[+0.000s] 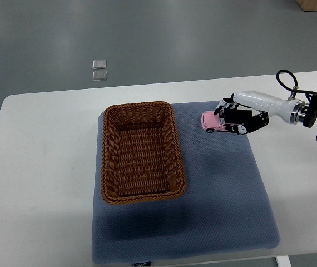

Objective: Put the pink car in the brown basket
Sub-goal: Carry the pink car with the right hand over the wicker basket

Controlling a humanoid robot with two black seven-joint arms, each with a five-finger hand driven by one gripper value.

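While the pink car is at the far right part of the blue mat, the right hand has its fingers curled around the car's rear half — a grasp that looks closed, though whether the car is lifted cannot be told. The brown basket lies to the left, apart from the car, on the blue mat. The step in hand appears to be the pickup — next comes a lift over the basket's near wall, then a release inside.
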